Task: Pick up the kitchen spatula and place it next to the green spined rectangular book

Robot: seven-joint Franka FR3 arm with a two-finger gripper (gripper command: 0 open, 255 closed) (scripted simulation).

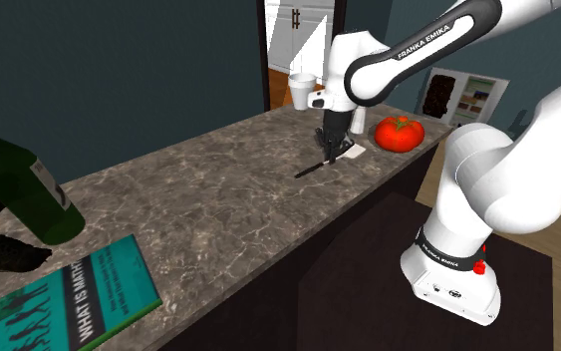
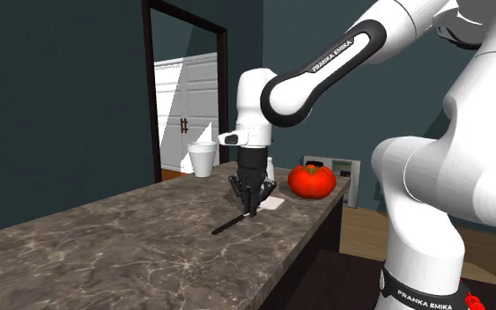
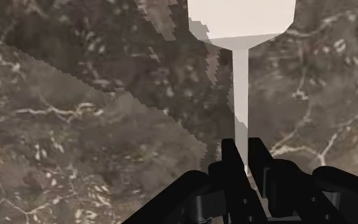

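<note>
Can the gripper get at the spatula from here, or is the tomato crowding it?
Looks like yes: the gripper is right on the spatula, fingers seemingly clasping its pale handle, and the tomato sits apart to one side.

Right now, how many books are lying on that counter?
1. A teal-covered book lies at the near end of the counter, at the shoulder view's lower left, beside a green bottle. Others could lie beyond the picture's edge.
</note>
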